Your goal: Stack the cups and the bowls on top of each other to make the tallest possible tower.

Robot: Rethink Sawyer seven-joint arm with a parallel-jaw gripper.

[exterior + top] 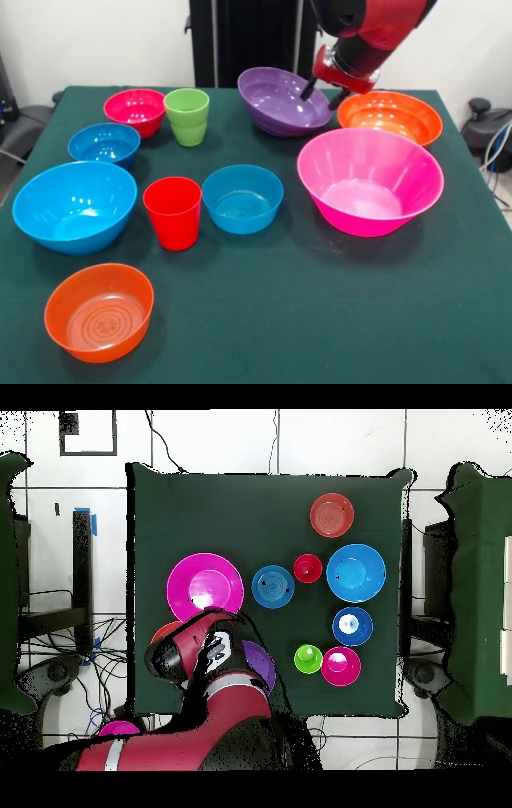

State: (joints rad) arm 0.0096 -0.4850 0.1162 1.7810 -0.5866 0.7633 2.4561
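Observation:
My gripper [322, 94] straddles the right rim of the purple bowl [276, 100], one finger inside and one outside, wide open. The bowl is tilted at the table's far side. In the overhead view my arm hides the gripper and most of the purple bowl [264, 668]. The hot-pink bowl [370, 180] stands alone, with an orange bowl [390, 118] behind it. The red cup [172, 212] and green cup [187, 116] stand upright. No bowls are nested; there is no tower.
A large light-blue bowl [74, 206], a medium blue bowl [242, 198], a small blue bowl [104, 144], a small magenta bowl [134, 110] and a second orange bowl [99, 312] stand singly on the green tablecloth [320, 320].

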